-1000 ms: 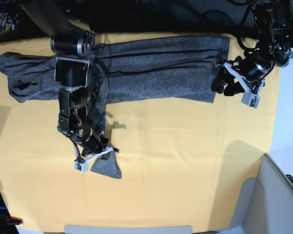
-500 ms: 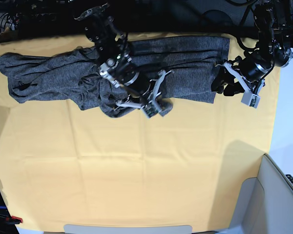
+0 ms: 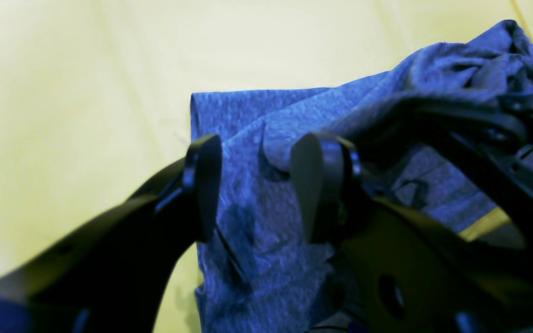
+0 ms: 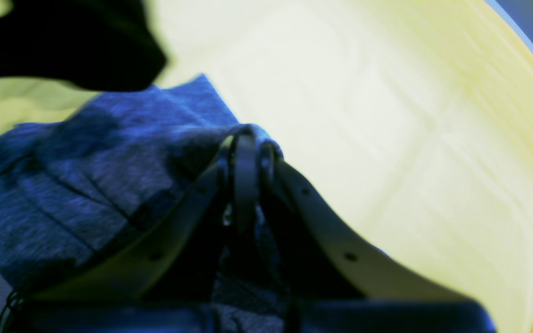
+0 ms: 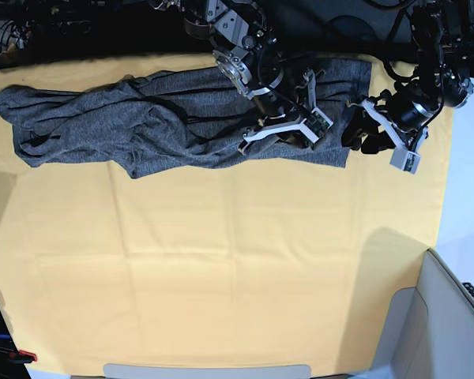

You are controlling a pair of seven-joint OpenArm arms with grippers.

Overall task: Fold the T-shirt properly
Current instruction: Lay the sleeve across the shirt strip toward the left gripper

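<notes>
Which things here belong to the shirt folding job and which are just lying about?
Part of the job:
- T-shirt, bunched along the far edge
- right gripper, fingers shut on the T-shirt
- left gripper, fingers open at the T-shirt's end

Just there:
- yellow-orange table cloth
- grey bin, near corner

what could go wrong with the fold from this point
1. The right gripper is shut on a thin bunch of the T-shirt; the soft knit may slip out.
2. The left gripper stands open over the shirt's edge, so that side isn't pinned and could drag.
3. The sleeve end is bunched on the table cloth, likely folding crooked.
</notes>
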